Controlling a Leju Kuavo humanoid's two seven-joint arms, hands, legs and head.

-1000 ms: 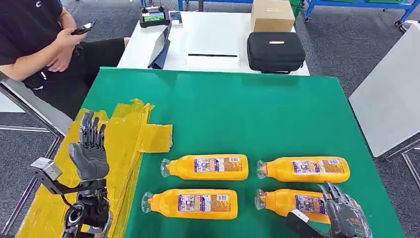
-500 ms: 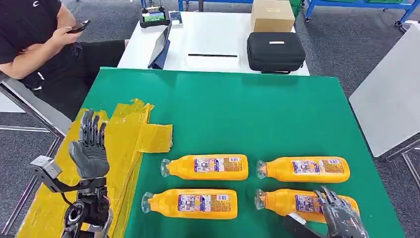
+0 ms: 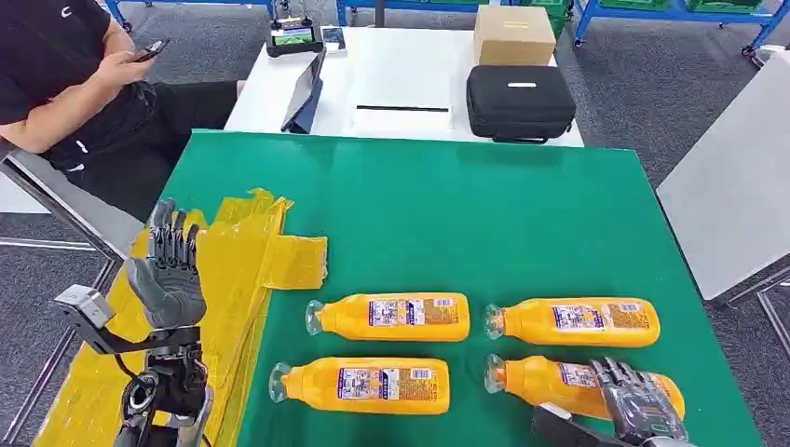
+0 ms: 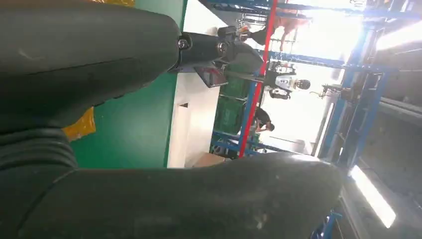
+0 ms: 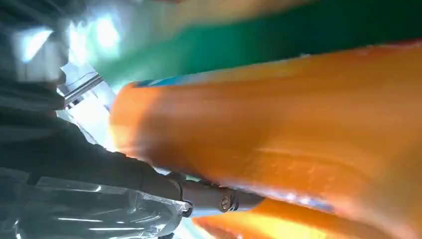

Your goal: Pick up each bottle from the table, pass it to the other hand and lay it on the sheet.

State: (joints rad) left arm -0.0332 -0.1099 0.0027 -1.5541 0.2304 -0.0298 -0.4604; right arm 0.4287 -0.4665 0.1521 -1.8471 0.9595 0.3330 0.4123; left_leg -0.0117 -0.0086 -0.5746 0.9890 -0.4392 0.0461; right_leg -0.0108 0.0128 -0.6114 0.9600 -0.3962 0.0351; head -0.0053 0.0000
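Four orange bottles lie on their sides on the green table [image 3: 484,214], caps pointing left: far left [image 3: 391,317], far right [image 3: 573,321], near left [image 3: 363,385] and near right [image 3: 550,382]. My right hand [image 3: 638,410] lies over the base end of the near right bottle, fingers spread across its top and touching it. In the right wrist view that bottle [image 5: 298,124] is very close, with a dark finger [image 5: 209,191] running along it. My left hand [image 3: 168,279] is raised upright over the crumpled yellow sheet [image 3: 242,251], fingers apart and holding nothing.
A person [image 3: 65,84] sits at the far left corner with a phone. Behind the green table a white table carries a black case [image 3: 519,100], a cardboard box [image 3: 512,33] and a tablet [image 3: 303,88]. A white board [image 3: 736,177] stands at the right.
My right hand has slid slightly nearer and lower onto the near right bottle. The camera has tilted a little. The left hand and the other bottles have stayed in place; the near right one has shifted slightly.
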